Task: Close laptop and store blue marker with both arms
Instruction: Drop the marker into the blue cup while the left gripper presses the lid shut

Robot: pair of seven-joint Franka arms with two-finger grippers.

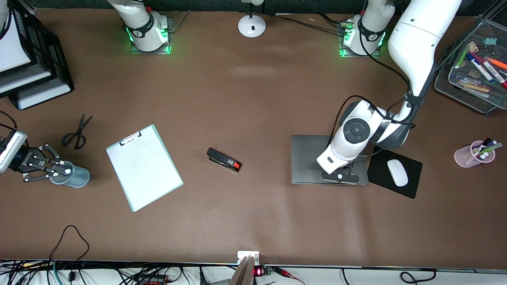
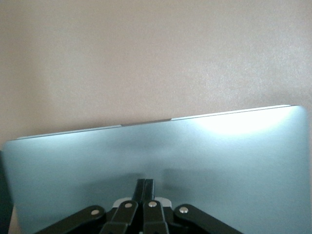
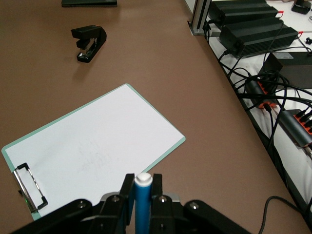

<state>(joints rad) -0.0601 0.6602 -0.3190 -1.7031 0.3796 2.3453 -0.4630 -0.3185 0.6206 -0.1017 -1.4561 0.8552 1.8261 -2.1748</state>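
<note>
Closed grey laptop (image 1: 313, 158); blue marker (image 3: 143, 204) upright.

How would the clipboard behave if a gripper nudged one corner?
The clipboard lies flat on the table, so it would probably slide and pivot rather than tip. It looks thin and rigid, likely light. Its low edge would be awkward to pinch.

Brown table (image 1: 253, 99), matte top. Closed laptop (image 1: 309, 158) lies flat toward the left arm's end, black mouse pad (image 1: 396, 174) just beside it, pink cup (image 1: 473, 154) farther out toward that end. Black stapler (image 1: 223, 159) near the middle. Clipboard (image 1: 144, 167), scissors (image 1: 76, 133) and a blue-grey cup (image 1: 73, 176) toward the right arm's end. White lamp base (image 1: 252, 25) between the arm bases. Wire-mesh tray (image 1: 459, 89) and black paper trays (image 1: 39, 75) at the two corners.
</note>
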